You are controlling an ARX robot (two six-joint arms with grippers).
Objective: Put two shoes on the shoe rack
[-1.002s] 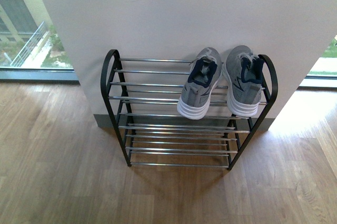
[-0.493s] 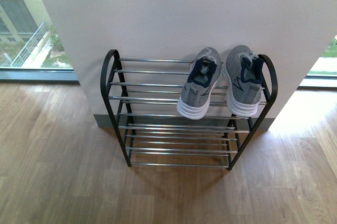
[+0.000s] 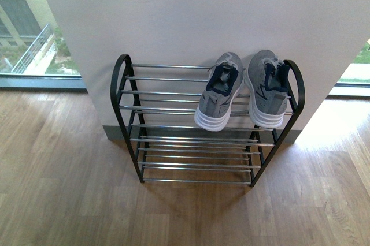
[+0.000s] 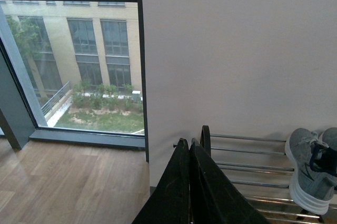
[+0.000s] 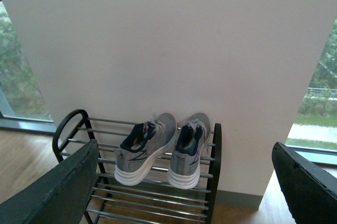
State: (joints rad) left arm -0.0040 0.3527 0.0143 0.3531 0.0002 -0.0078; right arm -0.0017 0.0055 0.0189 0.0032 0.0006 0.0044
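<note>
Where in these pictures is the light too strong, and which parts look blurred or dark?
Front view: daylight washes out the floor beside the right-hand window; the shoe rack throws a soft shadow. Left wrist view: the shut left pincer is a dark shape. Right wrist view: hazy overall, the right pincer's fingers blurred.

A plain white wall [image 3: 202, 15] rises from a pale wood floor [image 3: 58, 188], with daylit windows [image 3: 29, 32] on both sides.
</note>
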